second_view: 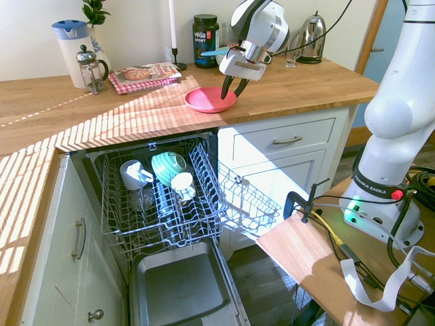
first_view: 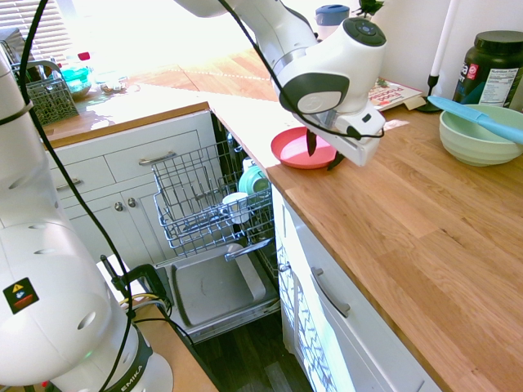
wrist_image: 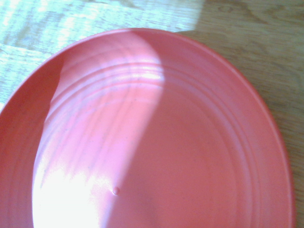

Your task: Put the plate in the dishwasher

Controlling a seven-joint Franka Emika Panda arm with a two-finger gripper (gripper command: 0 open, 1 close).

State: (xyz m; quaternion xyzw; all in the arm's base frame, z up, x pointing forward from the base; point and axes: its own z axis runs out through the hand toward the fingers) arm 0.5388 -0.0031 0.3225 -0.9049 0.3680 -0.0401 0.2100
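Hand (second_view: 233, 87) spread astride plate (second_view: 209, 100) rim, wrist view alone showing its concentric ridges

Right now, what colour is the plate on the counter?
Coral pink, plain with faint concentric rings. The plate shows best in the wrist view.

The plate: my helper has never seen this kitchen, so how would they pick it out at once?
Find the wooden counter above the open dishwasher. Near its front edge, right over the pulled-out rack, lies the plate, under the robot's fingers. It is flat, round and coral pink, unlike the deep pale green bowl further along.
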